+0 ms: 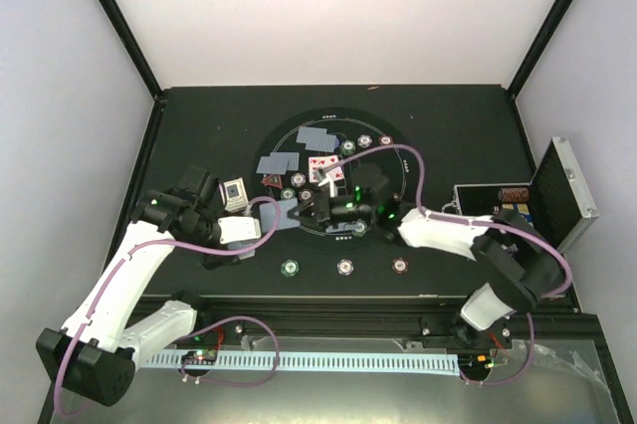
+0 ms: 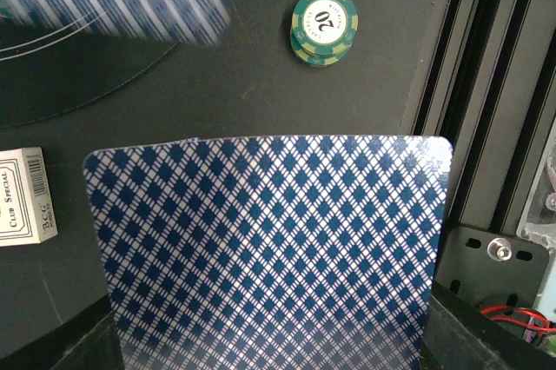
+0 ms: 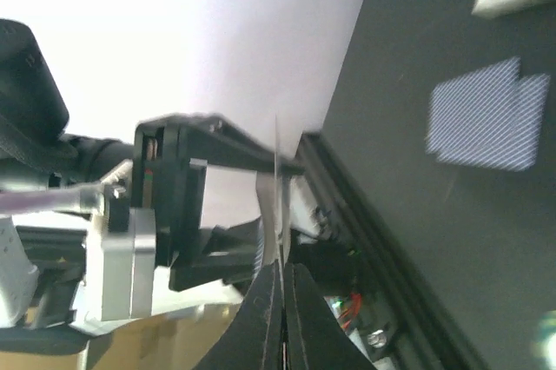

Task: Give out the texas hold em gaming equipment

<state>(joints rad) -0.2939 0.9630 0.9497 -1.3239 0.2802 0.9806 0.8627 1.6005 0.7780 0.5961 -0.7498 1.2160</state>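
1. The right gripper (image 3: 282,273) is closed, its two dark fingertips pressed together on the lower edge of a single playing card (image 3: 278,181). The right wrist view shows that card edge-on as a thin upright line at centre frame.
2. The left gripper (image 1: 234,247) is closed on a deck of playing cards (image 2: 269,257). The deck's blue diamond-patterned back fills the lower half of the left wrist view, and the fingers themselves show only at the lower corners there.
3. In the top view the two grippers are close together just left of centre, at the lower left rim of the round black mat (image 1: 299,125). The right fingertips are about a card's length from the deck.
4. A blurred patch of the same blue pattern crosses the upper left of the left wrist view. I cannot tell which card it is.
5. Readable writing:
   - A green chip (image 2: 323,25) at upper centre of the left wrist view is marked "20". The smaller lettering around it is too fine to read.
   - A white card box (image 2: 24,207) at the left edge reads "CLUB SPECIAL" and "BCG".
6. In the top view a row of three chips (image 1: 345,267) lies below the mat on the black table (image 1: 199,125). They are well apart from one another.
7. On the mat lie face-down cards (image 1: 317,137) in the upper part, a face-up card (image 1: 320,167) with red pips near the middle, and more chips along the upper right arc.
8. An open silver-edged case (image 1: 565,195) stands at the right edge of the top view.
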